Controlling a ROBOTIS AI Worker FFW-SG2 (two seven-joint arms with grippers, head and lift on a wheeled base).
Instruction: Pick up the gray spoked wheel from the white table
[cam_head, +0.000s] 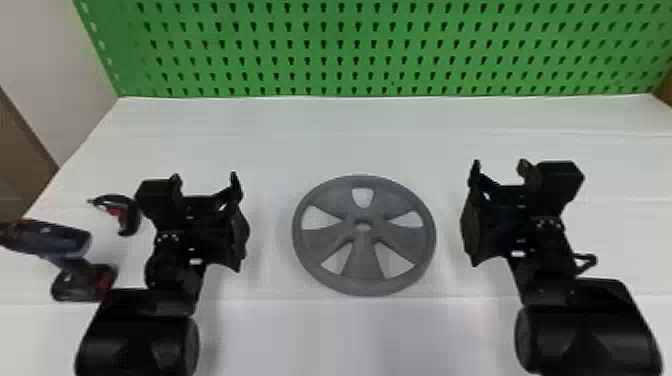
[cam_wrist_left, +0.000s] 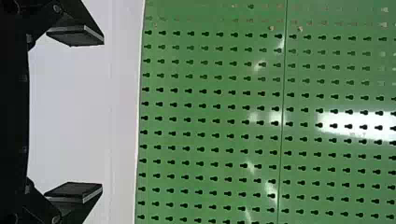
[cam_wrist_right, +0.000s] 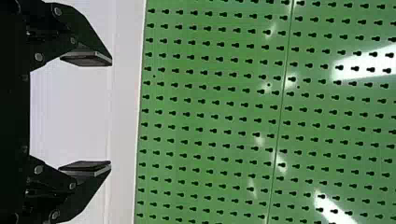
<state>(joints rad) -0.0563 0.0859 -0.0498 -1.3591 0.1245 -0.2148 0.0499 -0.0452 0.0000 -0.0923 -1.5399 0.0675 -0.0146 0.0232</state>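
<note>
The gray spoked wheel (cam_head: 361, 260) lies flat on the white table (cam_head: 380, 145), in the middle of the head view. My left gripper (cam_head: 205, 181) stands open to the left of the wheel, apart from it. To the wheel's right, also apart from it, is my right gripper (cam_head: 499, 167), open as well. In the left wrist view the left gripper (cam_wrist_left: 102, 114) has its fingers wide apart with nothing between them. The right gripper (cam_wrist_right: 111, 113) holds nothing in the right wrist view, its fingers spread.
A cordless drill (cam_head: 52, 240) lies on the table's left side, partly next to the left arm. Between it and the left gripper is a small black and red tool (cam_head: 127, 215). A green pegboard (cam_head: 350, 50) rises behind the table's back edge.
</note>
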